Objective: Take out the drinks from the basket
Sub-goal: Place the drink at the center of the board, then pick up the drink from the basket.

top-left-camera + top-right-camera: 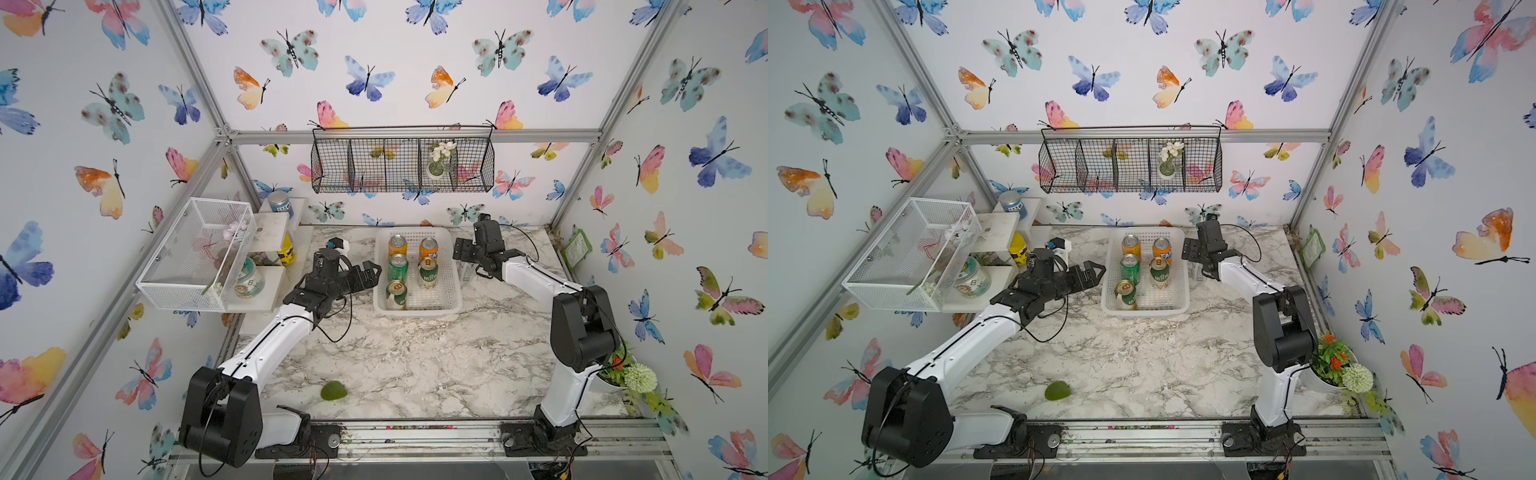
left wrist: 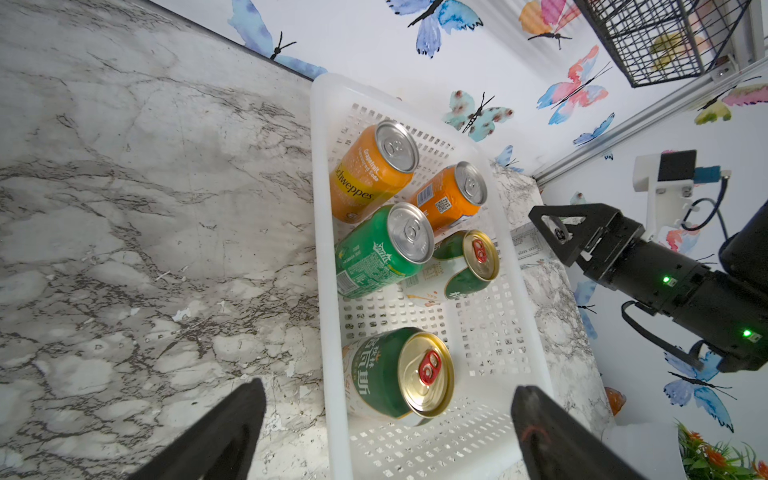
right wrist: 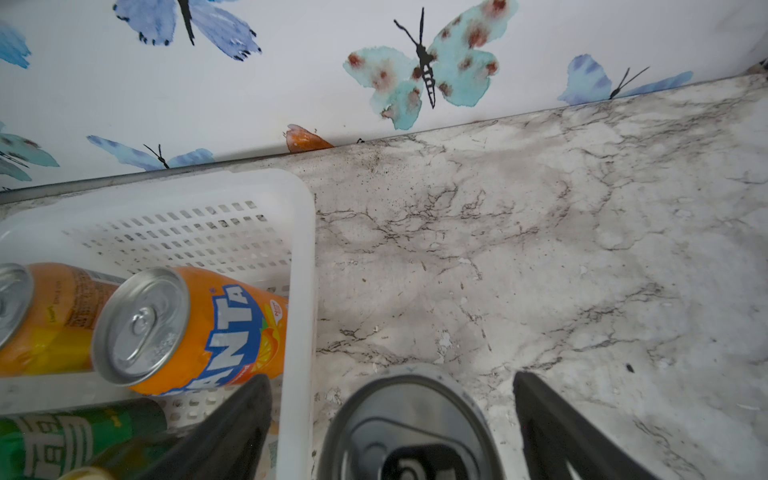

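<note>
Well in front of the basket [image 1: 417, 312], a small green lump [image 1: 333, 390] lay on the marble table [image 1: 415, 365]. Closer to the basket, the left claw [image 2: 384, 388] hung just beside its left rim. Its jaws were spread wide and held nothing.

Five cans stood upright inside the basket. Nearest, at the front against the left wall, was a gold-topped can [image 1: 396, 295] in green and white. Behind it, in the middle row, a bright green can [image 1: 398, 268] stood on the left and a second gold-topped can [image 1: 428, 273] on the right.

Level with that row but outside the basket, a slim silver can [image 3: 409, 428] stood on the table just beside the right wall. The right claw [image 3: 390, 376] hovered over it with a jaw on either side. The jaws stood well apart, with a gap showing between each one and the can, so it gripped nothing.

At the back of the basket stood a Schweppes can [image 1: 397, 245] on the left and a Fanta can [image 1: 428, 248] on the right, both orange. Beyond the basket, a black wire rack [image 1: 403, 166] hung on the wall, holding a small pot of white flowers [image 1: 440, 160].
</note>
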`<state>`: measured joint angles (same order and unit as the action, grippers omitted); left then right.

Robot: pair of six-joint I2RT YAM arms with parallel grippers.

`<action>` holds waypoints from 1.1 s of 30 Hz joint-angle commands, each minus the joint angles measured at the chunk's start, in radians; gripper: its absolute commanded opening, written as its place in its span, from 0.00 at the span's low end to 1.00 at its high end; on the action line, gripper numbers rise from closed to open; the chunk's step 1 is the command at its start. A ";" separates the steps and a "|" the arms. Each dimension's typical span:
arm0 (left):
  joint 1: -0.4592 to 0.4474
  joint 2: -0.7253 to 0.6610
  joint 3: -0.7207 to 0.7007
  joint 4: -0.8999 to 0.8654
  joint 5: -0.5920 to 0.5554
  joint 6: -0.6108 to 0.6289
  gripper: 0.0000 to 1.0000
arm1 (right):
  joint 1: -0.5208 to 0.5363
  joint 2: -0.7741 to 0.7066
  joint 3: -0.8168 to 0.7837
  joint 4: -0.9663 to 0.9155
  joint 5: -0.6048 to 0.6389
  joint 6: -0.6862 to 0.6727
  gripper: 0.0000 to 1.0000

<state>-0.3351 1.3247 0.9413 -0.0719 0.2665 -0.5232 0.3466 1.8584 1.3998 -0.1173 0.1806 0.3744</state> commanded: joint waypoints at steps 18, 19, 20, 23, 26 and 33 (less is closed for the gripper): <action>-0.236 0.271 0.252 -0.244 -0.221 0.161 0.96 | 0.003 -0.349 -0.275 0.084 -0.048 0.027 0.91; -0.248 0.287 0.269 -0.256 -0.254 0.163 0.94 | 0.003 -0.354 -0.280 0.086 -0.045 0.025 0.91; -0.258 0.299 0.281 -0.265 -0.288 0.164 0.93 | 0.003 -0.359 -0.284 0.089 -0.044 0.026 0.91; -0.281 0.326 0.311 -0.292 -0.372 0.163 0.93 | 0.003 -0.371 -0.295 0.094 -0.048 0.026 0.91; -0.289 0.352 0.322 -0.319 -0.409 0.157 0.93 | 0.003 -0.381 -0.303 0.095 -0.043 0.023 0.91; -0.319 0.410 0.321 -0.319 -0.417 0.164 0.93 | 0.003 -0.406 -0.320 0.104 -0.027 0.016 0.91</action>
<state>-0.6407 1.7020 1.2488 -0.3622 -0.1013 -0.3756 0.3466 1.4841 1.0901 -0.0345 0.1486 0.3992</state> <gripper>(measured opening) 0.932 0.910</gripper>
